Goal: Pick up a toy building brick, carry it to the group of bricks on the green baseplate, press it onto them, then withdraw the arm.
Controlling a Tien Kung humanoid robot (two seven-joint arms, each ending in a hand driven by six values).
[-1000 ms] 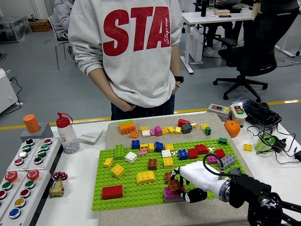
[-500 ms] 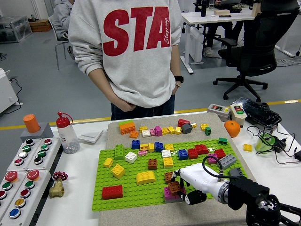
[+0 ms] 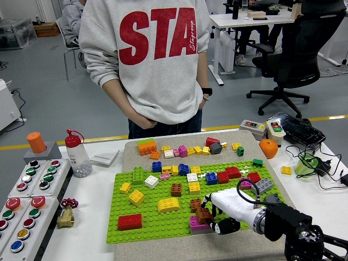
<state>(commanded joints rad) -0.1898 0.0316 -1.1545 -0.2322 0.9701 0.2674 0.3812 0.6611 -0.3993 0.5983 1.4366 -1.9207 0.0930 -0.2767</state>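
Head view: white table [image 3: 98,217] seen from the robot's side, with a tan mat and a bright green studded baseplate [image 3: 157,223] on it.
Right hand: white-shelled robot hand [image 3: 220,215] on a black arm, reaching in from the lower right and low over the baseplate's near right part.
Fingers: dark fingertips [image 3: 205,205] curled round a small brown toy brick [image 3: 203,215], thumb underneath; the hand is closed on it.
Brown brick: sits on top of a flat pink brick [image 3: 198,225] at the baseplate's near edge, just beside a second brown brick [image 3: 195,204]; whether it is fully pressed down I cannot tell.
Other bricks on the plate: red block [image 3: 129,221] near left, yellow arched piece [image 3: 168,204] in the middle, blue, red and white ones further back.
Loose bricks: scattered on the mat beyond the plate, an orange one [image 3: 147,147] among them.
Left arm: nowhere in the picture.
Person: stands at the far side in a grey sweatshirt [image 3: 147,60], hands tucked at the hem, touching nothing on the table.
Left of the table: panels of coloured push buttons [image 3: 24,209], clear bottle with red cap [image 3: 78,154].
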